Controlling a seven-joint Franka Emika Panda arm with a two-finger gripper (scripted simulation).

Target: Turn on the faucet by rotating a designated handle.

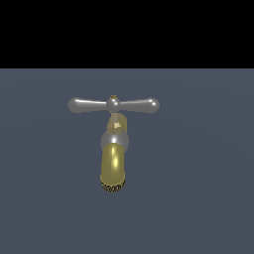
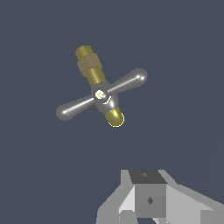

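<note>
Flat grey-blue floor [image 1: 198, 198] — faucet [image 1: 113, 163] upright, black backdrop [image 1: 127, 30] behind.

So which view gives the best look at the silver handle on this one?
The exterior view: the handle lies level across the faucet, both tapered arms side-on and unblocked. The wrist view looks down on the handle, showing its hub and both arms slanted; the gripper sits apart from it.

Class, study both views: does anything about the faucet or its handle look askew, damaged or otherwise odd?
Nothing stands out. The faucet looks intact, and its handle sits level in the exterior view with both arms whole. The gripper shows only in the wrist view, clear of the handle; its fingers are partly in frame.
</note>
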